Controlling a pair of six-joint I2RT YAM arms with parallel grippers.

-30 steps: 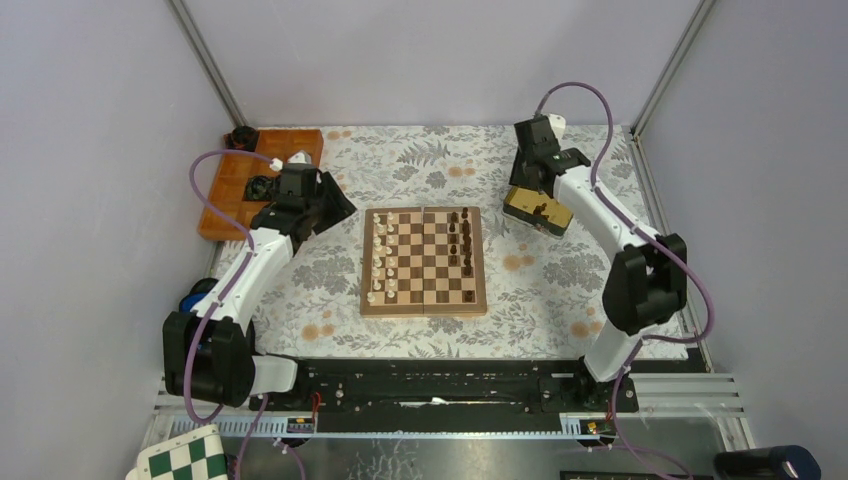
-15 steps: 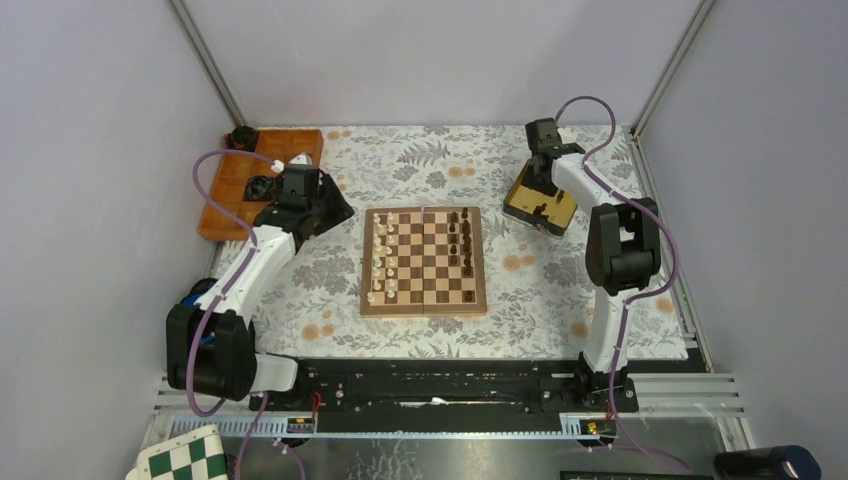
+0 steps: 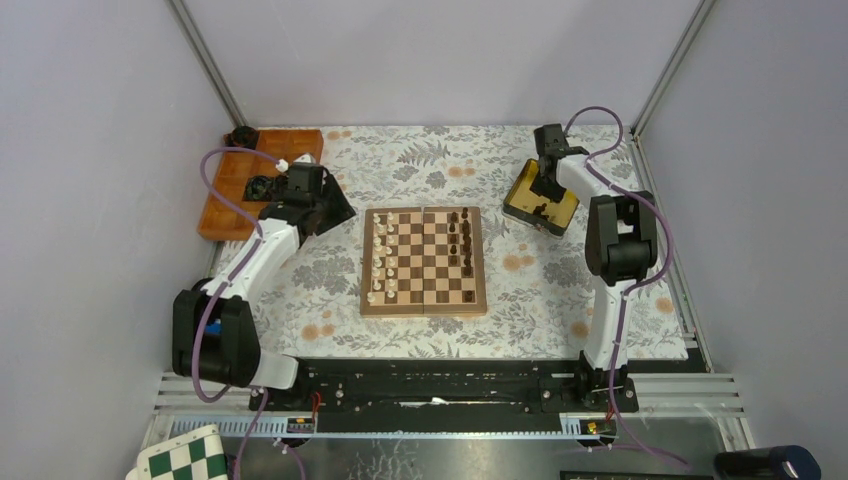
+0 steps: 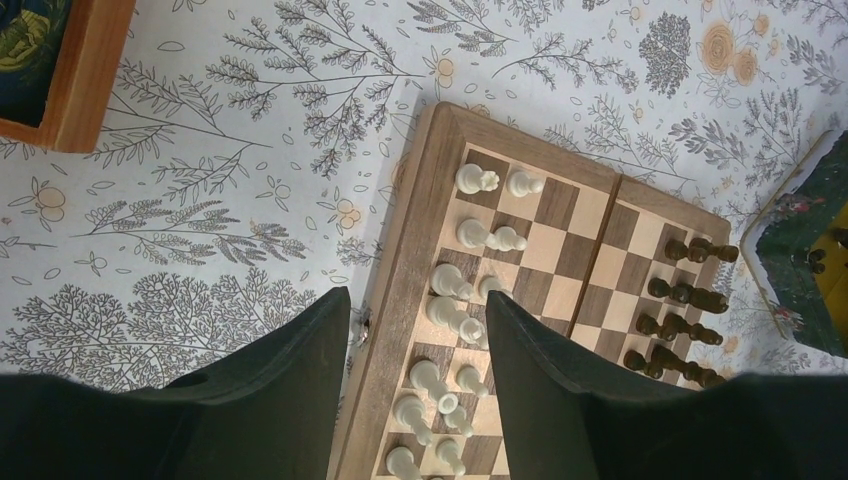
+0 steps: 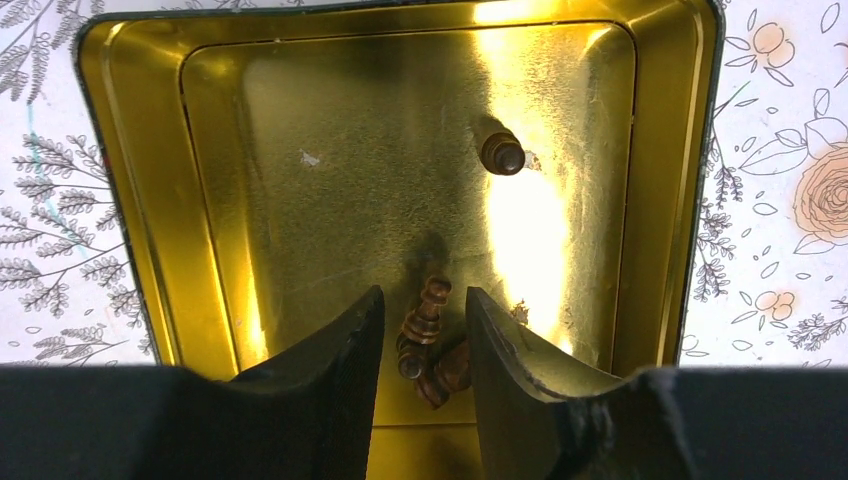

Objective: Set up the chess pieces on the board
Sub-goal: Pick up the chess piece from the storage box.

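Once higher, right claw (image 5: 425,305) over tin (image 5: 300,150)

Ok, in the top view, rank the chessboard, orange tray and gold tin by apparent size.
1. chessboard, largest.
2. orange tray, partly covered, but it looks slightly smaller.
3. gold tin, clearly smallest.

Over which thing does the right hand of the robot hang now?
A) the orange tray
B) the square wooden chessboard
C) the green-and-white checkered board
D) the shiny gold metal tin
D: the right wrist view shows the right hand above the shiny gold metal tin, its fingers on either side of some dark brown wooden chess pieces lying in it.
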